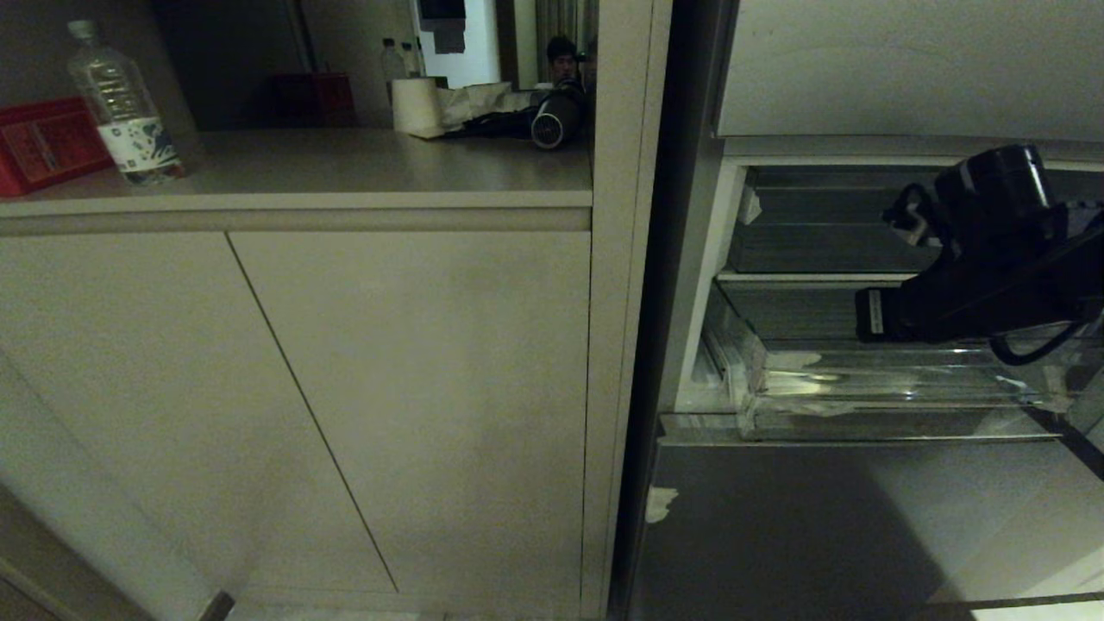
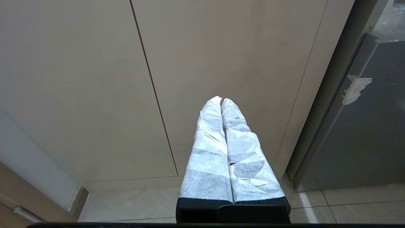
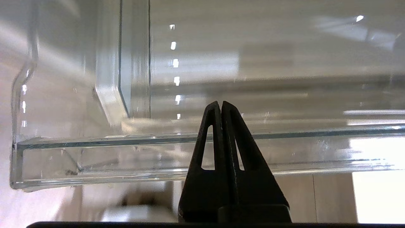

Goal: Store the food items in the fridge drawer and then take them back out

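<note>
I saw the right gripper pinched together, empty, over the fridge drawer (left gripper likewise closed).

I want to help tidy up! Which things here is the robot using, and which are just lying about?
For the job:
- fridge drawer, pulled out
- right claw, shut, at the drawer

Just lying about:
- water bottle
- red box
- paper roll
- left claw, parked by the cupboard

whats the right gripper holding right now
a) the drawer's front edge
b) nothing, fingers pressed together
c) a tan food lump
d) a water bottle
b: in the right wrist view the right gripper has its black fingers shut against each other with nothing between them, pointing at the clear fridge drawer without pinching its edge.
</note>
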Tool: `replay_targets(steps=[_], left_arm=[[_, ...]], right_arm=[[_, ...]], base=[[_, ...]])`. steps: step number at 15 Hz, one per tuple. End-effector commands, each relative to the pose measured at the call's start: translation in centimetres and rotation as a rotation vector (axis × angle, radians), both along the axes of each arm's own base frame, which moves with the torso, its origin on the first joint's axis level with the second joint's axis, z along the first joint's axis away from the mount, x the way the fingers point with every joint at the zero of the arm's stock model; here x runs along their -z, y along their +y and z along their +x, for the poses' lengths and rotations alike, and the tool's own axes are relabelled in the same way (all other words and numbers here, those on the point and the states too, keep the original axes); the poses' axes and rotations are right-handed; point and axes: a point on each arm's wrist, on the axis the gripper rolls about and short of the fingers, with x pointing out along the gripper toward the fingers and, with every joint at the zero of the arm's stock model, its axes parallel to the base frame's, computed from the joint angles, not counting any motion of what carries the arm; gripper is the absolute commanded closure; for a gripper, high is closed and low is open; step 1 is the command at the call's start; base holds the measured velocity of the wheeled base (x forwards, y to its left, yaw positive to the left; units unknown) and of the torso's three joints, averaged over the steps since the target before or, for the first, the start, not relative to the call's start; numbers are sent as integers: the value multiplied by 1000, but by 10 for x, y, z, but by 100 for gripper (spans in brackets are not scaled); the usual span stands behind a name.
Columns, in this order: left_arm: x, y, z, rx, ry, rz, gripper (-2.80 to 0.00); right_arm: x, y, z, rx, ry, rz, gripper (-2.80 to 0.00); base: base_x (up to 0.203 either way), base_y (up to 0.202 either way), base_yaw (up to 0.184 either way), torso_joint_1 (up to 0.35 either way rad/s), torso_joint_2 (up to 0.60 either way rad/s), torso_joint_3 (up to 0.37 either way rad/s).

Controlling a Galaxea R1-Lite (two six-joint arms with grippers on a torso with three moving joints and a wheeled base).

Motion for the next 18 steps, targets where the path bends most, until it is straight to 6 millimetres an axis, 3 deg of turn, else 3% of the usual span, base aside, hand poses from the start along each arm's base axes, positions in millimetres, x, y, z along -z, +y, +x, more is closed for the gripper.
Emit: replay_targets(steps=[1,7,12,18], left_arm=[[0,0,0,-1,0,0,0],[0,0,0,0,0,0,0],[0,0,0,-1,0,0,0],[0,0,0,0,0,0,0]], right_arm=[[-6,-6,-14,-20,116,31,0],[-2,-19,-24,8,206,48,0],[-13,-23,-51,5,276,45,0],[-16,-28,-67,19,307,55,0]], base=[[0,0,0,0,0,0],[0,0,0,0,0,0],[0,0,0,0,0,0],[0,0,0,0,0,0]])
